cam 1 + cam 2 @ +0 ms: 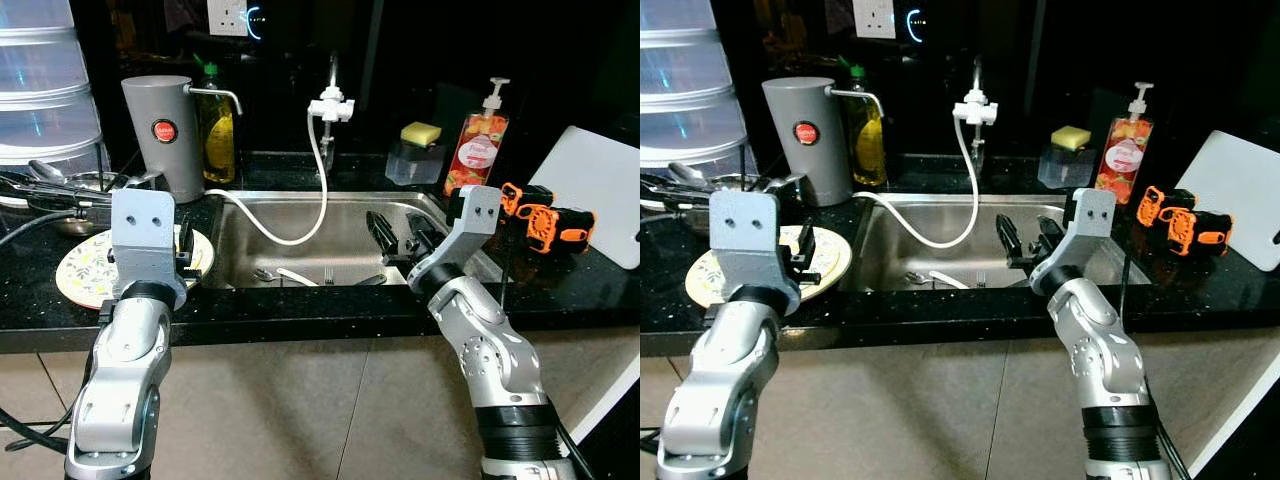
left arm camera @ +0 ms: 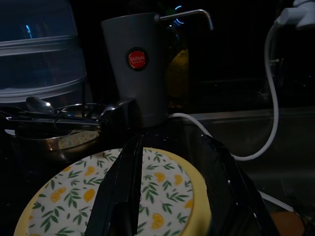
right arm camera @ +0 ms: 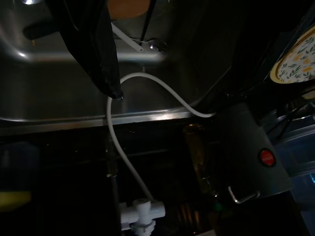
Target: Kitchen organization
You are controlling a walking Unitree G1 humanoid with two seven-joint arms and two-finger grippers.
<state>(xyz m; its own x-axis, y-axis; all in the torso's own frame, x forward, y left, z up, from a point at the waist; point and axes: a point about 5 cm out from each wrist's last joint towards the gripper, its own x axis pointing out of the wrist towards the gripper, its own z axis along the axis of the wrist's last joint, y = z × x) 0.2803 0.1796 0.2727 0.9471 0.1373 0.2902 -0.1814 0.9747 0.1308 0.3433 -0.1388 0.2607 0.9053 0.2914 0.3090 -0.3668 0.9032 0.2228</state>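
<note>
Standing by the sink here: the left end effector (image 1: 186, 247) hovers right over the round yellow plate with the lemon-and-leaf print (image 1: 85, 270), fingers spread apart, nothing in them. That plate sits on the black speckled tabletop (image 1: 300, 305), just left of the steel sink (image 1: 350, 235). The right end effector (image 1: 400, 232) hangs over the basin, fingers apart too, above some cutlery (image 1: 290, 275). My guess is the plate's next, so I'd straddle its rim squarely and mind the grey dispenser jug (image 1: 165, 135) and white hose (image 1: 290, 225) nearby.
</note>
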